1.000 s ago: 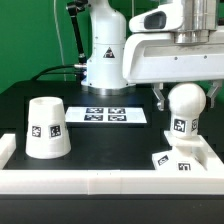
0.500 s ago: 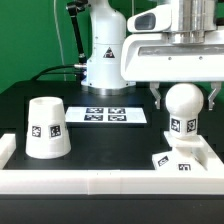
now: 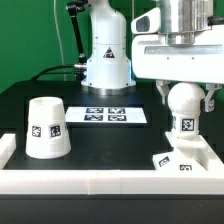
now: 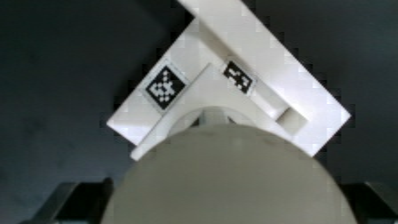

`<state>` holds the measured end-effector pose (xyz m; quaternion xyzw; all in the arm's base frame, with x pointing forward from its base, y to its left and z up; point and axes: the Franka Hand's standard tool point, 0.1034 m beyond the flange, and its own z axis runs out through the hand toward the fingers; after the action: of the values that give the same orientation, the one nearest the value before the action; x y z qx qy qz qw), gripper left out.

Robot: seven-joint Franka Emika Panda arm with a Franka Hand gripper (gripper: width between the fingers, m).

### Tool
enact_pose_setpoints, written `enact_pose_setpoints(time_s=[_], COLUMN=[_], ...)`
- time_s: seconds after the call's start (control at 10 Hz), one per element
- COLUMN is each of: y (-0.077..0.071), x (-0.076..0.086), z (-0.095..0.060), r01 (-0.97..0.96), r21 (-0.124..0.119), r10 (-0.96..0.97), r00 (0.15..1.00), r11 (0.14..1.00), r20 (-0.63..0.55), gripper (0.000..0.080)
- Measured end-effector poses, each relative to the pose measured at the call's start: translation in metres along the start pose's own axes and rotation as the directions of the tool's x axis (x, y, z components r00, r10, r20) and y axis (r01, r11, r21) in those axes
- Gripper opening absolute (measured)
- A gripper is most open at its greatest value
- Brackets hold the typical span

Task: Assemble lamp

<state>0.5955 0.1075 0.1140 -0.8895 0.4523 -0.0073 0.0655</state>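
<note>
Over on the exterior view's left, the shade (image 3: 45,127) sits wide end down on the black desk (image 3: 110,145), well away from everything else. The marker board (image 3: 113,115) lies flat in the middle, further back. All the action is on the right, where the bulb (image 3: 183,102) stands upright on its stem on top of the base (image 3: 176,160). The base sits close to the white rail along the front. The claw (image 3: 184,96) comes straight down over the bulb with a finger close on each side. Honestly, I can't tell if the fingers are pressing on it or just sitting a hair off.

My worry is that the base is only braced in the corner of the white rails. If the claw twists or pushes a bit off-centre, the base could skid or spin along with the stem. The stem could also go in crooked and jam. The round bulb looks easy to lose grip on, too.

Compared with half a second ago, the fingers are no closer in to the bulb. The bulb, base and shade sit right where they were.
</note>
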Motion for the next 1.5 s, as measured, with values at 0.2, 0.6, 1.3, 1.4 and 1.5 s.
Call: enact_pose_setpoints(time_s=[0.2,0.6,1.3,1.4,1.5], y=[-0.0007,-0.0022,-0.0012,-0.0011,-0.0010], x=[-0.0012,-0.0012,-0.0019,-0.0017,-0.0017], z=[0.0010,0.0022,0.0069,0.0070,0.0070], r01=[-0.179,-0.400,0.186,0.261,0.302], r21=[0.008,0.018,0.032,0.035,0.036], r10=[0.179,0.399,-0.187,-0.262,-0.303], r00=[0.984,0.915,0.982,0.964,0.953], r11=[0.984,0.916,0.982,0.965,0.953], r20=[0.024,0.060,0.035,0.032,0.031], gripper=[0.0577,0.0577,0.0699,0.0699,0.0699])
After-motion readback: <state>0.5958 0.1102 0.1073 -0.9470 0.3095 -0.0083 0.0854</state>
